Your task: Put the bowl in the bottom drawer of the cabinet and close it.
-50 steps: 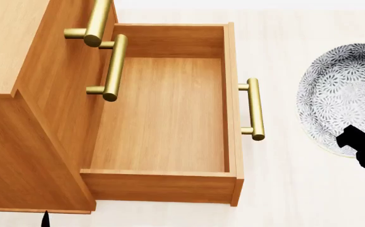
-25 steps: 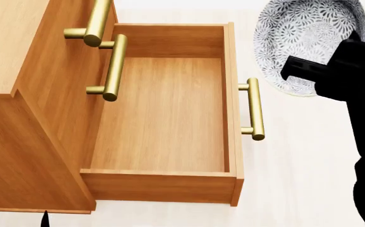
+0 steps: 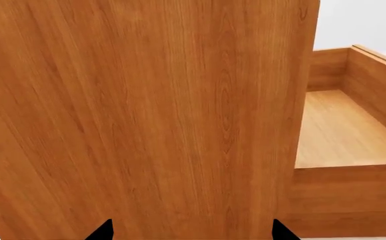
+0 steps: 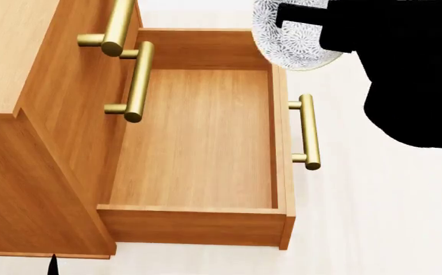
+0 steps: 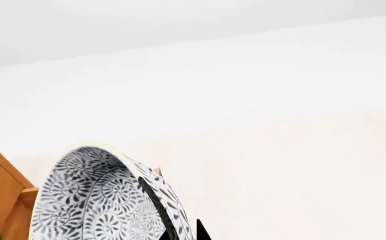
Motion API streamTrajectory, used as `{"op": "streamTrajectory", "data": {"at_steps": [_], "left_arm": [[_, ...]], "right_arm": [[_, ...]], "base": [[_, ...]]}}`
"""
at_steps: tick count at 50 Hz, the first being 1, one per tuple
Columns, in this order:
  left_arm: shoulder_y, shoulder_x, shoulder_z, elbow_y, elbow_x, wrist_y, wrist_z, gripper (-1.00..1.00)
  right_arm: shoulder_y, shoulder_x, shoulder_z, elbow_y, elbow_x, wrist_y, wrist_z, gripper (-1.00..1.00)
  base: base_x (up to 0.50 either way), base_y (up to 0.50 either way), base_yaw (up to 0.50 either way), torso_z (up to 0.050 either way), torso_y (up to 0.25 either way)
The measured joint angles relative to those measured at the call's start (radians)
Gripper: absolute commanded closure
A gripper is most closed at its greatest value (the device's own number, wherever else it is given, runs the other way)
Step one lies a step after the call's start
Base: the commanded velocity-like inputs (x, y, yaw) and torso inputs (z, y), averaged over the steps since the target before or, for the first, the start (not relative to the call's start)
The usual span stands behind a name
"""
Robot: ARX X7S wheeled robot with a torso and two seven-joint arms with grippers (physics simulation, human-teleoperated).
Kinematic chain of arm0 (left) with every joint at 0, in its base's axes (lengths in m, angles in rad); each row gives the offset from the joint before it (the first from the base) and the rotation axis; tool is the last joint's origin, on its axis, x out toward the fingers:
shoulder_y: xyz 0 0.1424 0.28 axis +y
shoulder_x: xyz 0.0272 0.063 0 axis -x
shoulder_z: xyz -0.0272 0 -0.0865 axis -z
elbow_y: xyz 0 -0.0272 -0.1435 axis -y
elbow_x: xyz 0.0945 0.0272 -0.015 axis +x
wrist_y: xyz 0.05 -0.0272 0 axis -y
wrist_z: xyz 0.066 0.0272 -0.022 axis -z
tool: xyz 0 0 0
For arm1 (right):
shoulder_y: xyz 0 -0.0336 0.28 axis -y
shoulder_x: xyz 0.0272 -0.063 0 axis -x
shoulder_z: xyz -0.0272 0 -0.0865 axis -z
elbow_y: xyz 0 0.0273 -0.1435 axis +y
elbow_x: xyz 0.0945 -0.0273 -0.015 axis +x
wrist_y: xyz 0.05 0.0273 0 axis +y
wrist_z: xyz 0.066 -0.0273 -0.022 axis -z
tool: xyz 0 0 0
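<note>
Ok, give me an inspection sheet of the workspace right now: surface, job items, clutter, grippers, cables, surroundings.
Surface: pale off-white floor, bare where visible.
Bowl: patterned, held aloft over the far front corner of the drawer, not yet inside.
Bottom drawer: pulled fully open, nothing in it; brass handle unobstructed.
Cabinet: two upper drawers shut.
Clutter: nothing seen.
Right gripper: jaws clamped on the bowl's rim; arm hides much of the right side in the head view.
Left gripper: only the finger tips show, apart, facing the cabinet's side panel, holding nothing.
Cables: nothing seen.
Surroundings: plain white background.
</note>
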Motion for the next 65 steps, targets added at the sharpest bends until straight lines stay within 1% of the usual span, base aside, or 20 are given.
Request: {"op": "streamTrajectory", "data": {"at_steps": [5, 19, 25, 41, 47, 55, 65], "left_arm": [[0.000, -0.001, -0.001, 0.001, -0.002, 0.001, -0.001, -1.00], [0.001, -0.005, -0.004, 0.003, -0.008, 0.000, -0.006, -1.00], [0.001, -0.007, -0.006, 0.003, -0.012, 0.000, -0.007, -1.00], [0.000, -0.011, -0.009, -0.001, -0.016, 0.003, -0.010, -1.00], [0.000, -0.012, -0.008, 0.000, -0.018, 0.004, -0.011, -1.00], [0.001, -0.014, -0.010, 0.000, -0.020, 0.007, -0.013, -1.00], [0.002, -0.016, -0.012, 0.001, -0.023, 0.011, -0.015, -1.00]], "right_arm": [[0.068, -0.056, -0.013, 0.127, 0.002, 0.004, 0.009, 1.00], [0.210, -0.175, -0.095, 0.474, -0.071, -0.043, -0.077, 1.00], [0.282, -0.224, -0.168, 0.651, -0.135, -0.036, -0.111, 1.00], [0.454, -0.351, -0.364, 1.027, -0.286, -0.055, -0.238, 1.00], [0.489, -0.378, -0.433, 1.101, -0.255, -0.074, -0.252, 1.00], [0.510, -0.396, -0.542, 1.157, -0.143, -0.108, -0.247, 1.00], [0.508, -0.405, -0.596, 1.193, -0.041, -0.142, -0.221, 1.00]], "base": [[0.00, 0.00, 0.00, 0.000, 0.000], [0.00, 0.00, 0.00, 0.000, 0.001], [0.00, 0.00, 0.00, 0.000, 0.000], [0.00, 0.00, 0.00, 0.000, 0.000], [0.00, 0.00, 0.00, 0.000, 0.000], [0.00, 0.00, 0.00, 0.000, 0.000], [0.00, 0.00, 0.00, 0.000, 0.001]]}}
